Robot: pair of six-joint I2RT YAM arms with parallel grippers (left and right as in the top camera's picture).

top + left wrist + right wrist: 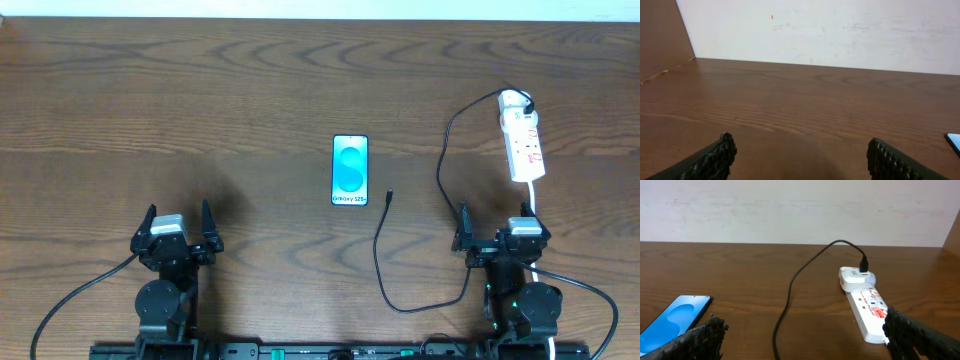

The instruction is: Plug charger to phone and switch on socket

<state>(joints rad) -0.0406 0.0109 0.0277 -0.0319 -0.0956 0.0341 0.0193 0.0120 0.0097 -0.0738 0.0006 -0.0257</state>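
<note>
Overhead: phone flat, screen up. Charger tip just right of phone's near end, unplugged, handy for pickup. Socket well right of phone. Left gripper and right gripper flank phone nearside, fingers spread, empty; likely start pose.

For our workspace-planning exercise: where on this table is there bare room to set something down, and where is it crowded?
Free: the wide table stretch left of the phone, from the left end effector to the far edge; also the strip beyond the phone. Crowded: the right side, where the charger loops between phone and socket.
</note>
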